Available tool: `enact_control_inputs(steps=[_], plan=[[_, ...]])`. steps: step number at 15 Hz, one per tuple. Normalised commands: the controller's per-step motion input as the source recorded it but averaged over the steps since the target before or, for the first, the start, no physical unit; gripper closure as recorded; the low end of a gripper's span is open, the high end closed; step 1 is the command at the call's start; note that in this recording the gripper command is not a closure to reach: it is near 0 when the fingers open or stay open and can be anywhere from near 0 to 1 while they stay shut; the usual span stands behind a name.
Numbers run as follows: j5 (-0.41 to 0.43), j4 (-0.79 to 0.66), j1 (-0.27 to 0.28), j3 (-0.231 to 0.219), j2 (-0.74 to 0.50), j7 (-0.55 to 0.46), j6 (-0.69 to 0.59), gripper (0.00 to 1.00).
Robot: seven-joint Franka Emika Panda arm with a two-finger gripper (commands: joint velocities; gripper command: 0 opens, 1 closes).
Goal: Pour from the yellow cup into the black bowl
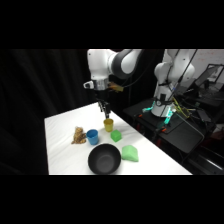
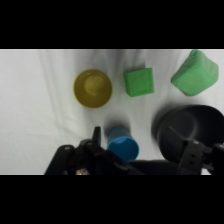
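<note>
Fingers (image 1: 104, 111): we find them hanging just above the yellow cup (image 1: 108, 125), touching nothing; they are open. Yellow cup: upright on the white surface (image 1: 62, 150), empty-looking from above. Blue cup (image 1: 92, 136): just beside it. Black bowl (image 1: 104, 159): nearer the surface's front edge. Two green pieces (image 2: 138, 82) alongside.

Both views are soft and blurred. The white table (image 1: 65, 145) is brightly lit against dark surroundings in the side view. Objects cast faint shadows.
</note>
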Motion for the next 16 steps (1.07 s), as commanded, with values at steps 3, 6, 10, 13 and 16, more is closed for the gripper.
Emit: enact_control_inputs(steps=[3, 6, 10, 13, 16], plan=[[0.179, -0.28, -0.021, 0.008, 0.00, 0.01, 0.42, 0.00], [0.188, -0.21, -0.024, 0.027, 0.04, -0.01, 0.35, 0.00], [0.227, -0.11, -0.054, 0.056, 0.09, -0.08, 0.31, 0.00], [0.310, -0.04, -0.119, 0.118, 0.15, -0.21, 0.36, 0.00], [0.353, -0.06, -0.186, 0.195, 0.13, -0.32, 0.44, 0.00]])
